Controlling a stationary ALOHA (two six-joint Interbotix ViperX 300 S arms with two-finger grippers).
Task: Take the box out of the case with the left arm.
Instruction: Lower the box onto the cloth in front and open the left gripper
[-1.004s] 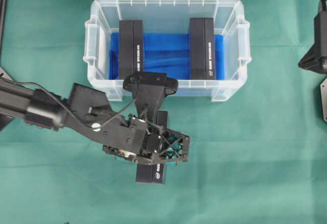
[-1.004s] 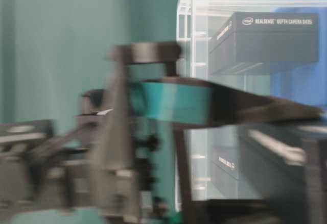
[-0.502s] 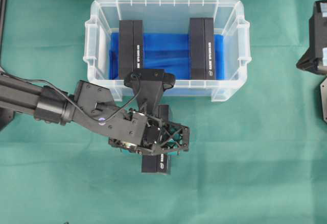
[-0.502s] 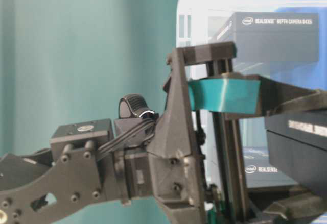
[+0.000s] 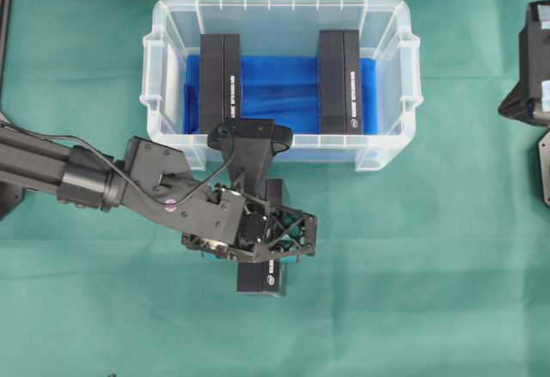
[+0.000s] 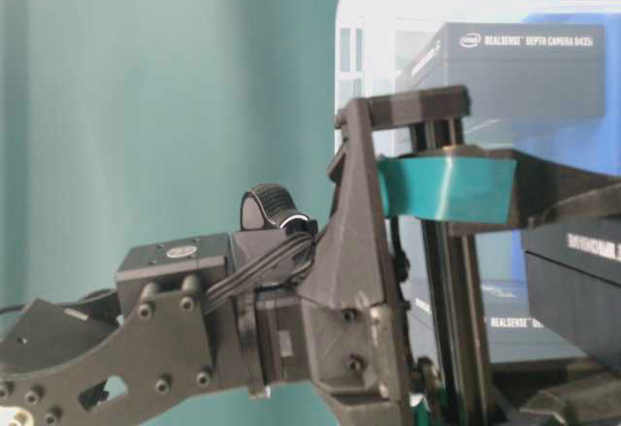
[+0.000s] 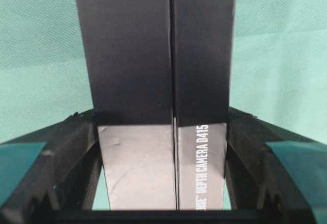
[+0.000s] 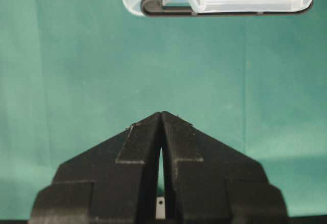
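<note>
The left end effector (image 5: pixel 262 238) is clamped on a black box (image 5: pixel 264 279), its two fingers pressed against the box's long sides, as the wrist view shows with the box (image 7: pixel 156 81) filling the gap between them. That box sits outside the case (image 5: pixel 172 141), just in front of its near wall, over the green surface (image 5: pixel 412 265); from these views I cannot tell whether it already rests on the cloth or hangs just above it. So the main part of the job looks done: one box is out of the case and in the left arm's hold. What seems left is to set it down, if it is not down yet, and let go. Farther back, inside the case, two more boxes stand on the blue floor, one (image 5: pixel 220 81) toward its left end and one (image 5: pixel 339 81) toward its right. Off beyond the case's right end, the right end effector (image 8: pixel 161 127) is closed on nothing.
</note>
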